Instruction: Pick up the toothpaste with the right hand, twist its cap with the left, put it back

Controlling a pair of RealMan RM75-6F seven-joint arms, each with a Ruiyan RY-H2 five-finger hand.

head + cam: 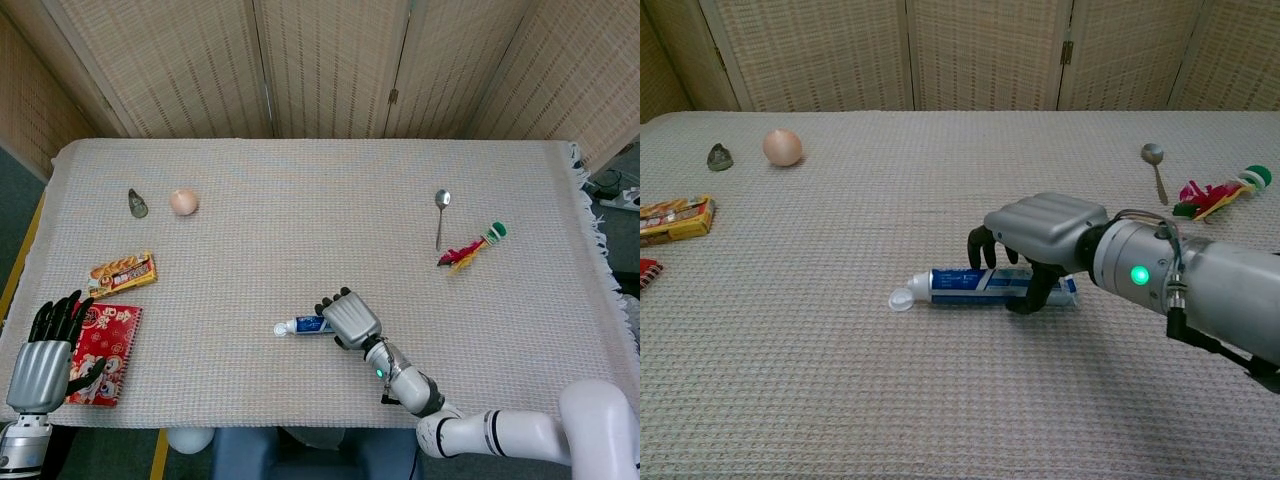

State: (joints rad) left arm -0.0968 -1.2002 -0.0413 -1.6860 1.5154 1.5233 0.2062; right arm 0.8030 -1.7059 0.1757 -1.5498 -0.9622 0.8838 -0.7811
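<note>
– Toothpaste tube (980, 284)?
– Flat on the tablecloth (320, 200), well toward the viewer from the spoon (441, 203). The right hand (1040, 240) arches over it, fingers curled around its middle.
– Left hand (45, 362)?
– Fingers apart.

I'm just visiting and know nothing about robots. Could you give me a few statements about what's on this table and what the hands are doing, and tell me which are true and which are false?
1. The right hand is over the toothpaste, fingers curled around it. True.
2. The toothpaste is lifted off the table. False: it lies flat on the cloth.
3. The left hand is twisting the cap. False: it rests at the table's near left corner by a red booklet, far from the cap.
4. A spoon lies on the far right side. True.
5. The egg lies next to the spoon. False: it is on the far left, near a small dark object.
</note>
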